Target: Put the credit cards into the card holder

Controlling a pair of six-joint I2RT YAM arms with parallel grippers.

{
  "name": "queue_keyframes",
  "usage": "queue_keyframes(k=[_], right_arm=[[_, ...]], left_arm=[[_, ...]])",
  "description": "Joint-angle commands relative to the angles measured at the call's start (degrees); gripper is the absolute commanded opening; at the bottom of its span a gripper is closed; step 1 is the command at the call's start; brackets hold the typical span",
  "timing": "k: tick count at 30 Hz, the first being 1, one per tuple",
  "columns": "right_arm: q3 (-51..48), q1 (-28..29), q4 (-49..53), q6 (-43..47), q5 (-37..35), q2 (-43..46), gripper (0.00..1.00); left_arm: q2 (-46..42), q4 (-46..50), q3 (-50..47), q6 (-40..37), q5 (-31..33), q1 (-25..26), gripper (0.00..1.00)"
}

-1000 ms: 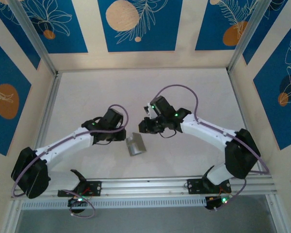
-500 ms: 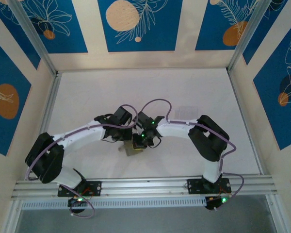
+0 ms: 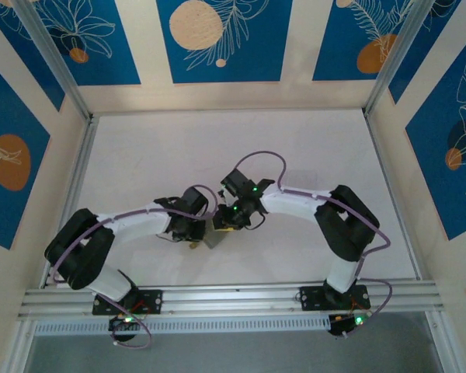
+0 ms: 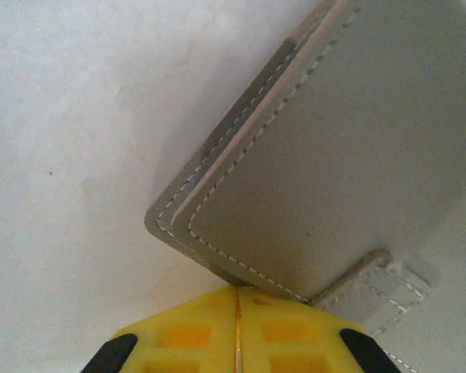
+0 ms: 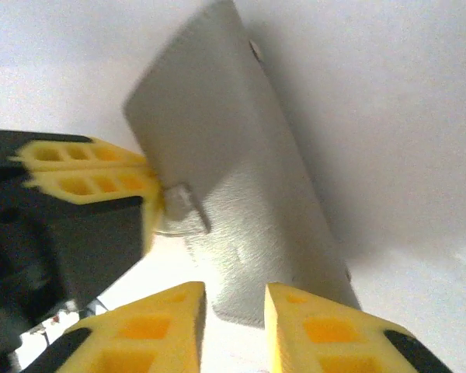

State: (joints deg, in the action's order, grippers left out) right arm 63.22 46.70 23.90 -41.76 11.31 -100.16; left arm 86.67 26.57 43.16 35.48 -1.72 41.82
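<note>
The grey card holder (image 3: 216, 240) sits near the table's front middle, between both grippers. In the left wrist view its stitched flaps (image 4: 334, 171) fill the upper right. My left gripper (image 4: 237, 292) is shut, its yellow tips pinching the holder's lower edge beside a small tab (image 4: 373, 272). The right wrist view shows the holder (image 5: 233, 155) tilted up off the table. My right gripper (image 5: 235, 297) is open with the holder's near corner just beyond the gap. The left gripper's fingers (image 5: 101, 183) press at the tab. The credit cards are out of view.
A white tabletop (image 3: 155, 155) is walled by blue-and-cream panels. An aluminium rail (image 3: 233, 297) carrying both arm bases runs along the front. Both forearms (image 3: 132, 221) (image 3: 295, 203) converge on the holder at the front middle.
Both arms have swung inward and met at the holder. The left gripper has closed on its edge. The right gripper closed and has now opened again. The holder is now tilted up.
</note>
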Motion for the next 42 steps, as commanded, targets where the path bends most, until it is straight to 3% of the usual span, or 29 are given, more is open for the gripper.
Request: queue_keyframes(k=[1,6,18,28,31,34,37,42], right_arm=[[-1.30,-1.53,2.29,1.86,1.41,3.67,0.36],[0.40,-2.96,2.44,6.30,1.89,-0.17,0.42],[1.20,-4.48,-7.26,8.51,13.97,-7.83,0.45],[1.42,-2.20,-12.42,6.10,20.67,-9.63,0.35],[1.93,-1.79,-11.67,5.79,20.37,-9.98,0.21],[0.52,-2.71,-9.65,5.64,17.03,-6.55,0.06],[-1.25,-4.66,-3.53,6.34,9.67,0.79,0.00],[5.98,-2.48,25.64,5.95,-27.43,7.94,0.00]], left_arm=[[2.30,-1.76,-2.58,0.55,1.19,0.45,0.08],[2.49,-2.57,-3.79,0.70,1.26,0.41,0.08],[2.73,-4.54,-5.98,1.34,1.11,0.45,0.07],[4.20,-6.82,-5.80,1.43,-0.37,0.54,0.07],[3.47,-6.77,-5.95,1.54,-0.39,0.53,0.07],[1.30,-5.82,-5.87,1.52,-0.15,0.54,0.07],[-3.18,-2.99,-5.20,1.20,1.62,0.37,0.13],[-8.77,0.39,-4.31,0.21,3.62,-0.76,0.20]])
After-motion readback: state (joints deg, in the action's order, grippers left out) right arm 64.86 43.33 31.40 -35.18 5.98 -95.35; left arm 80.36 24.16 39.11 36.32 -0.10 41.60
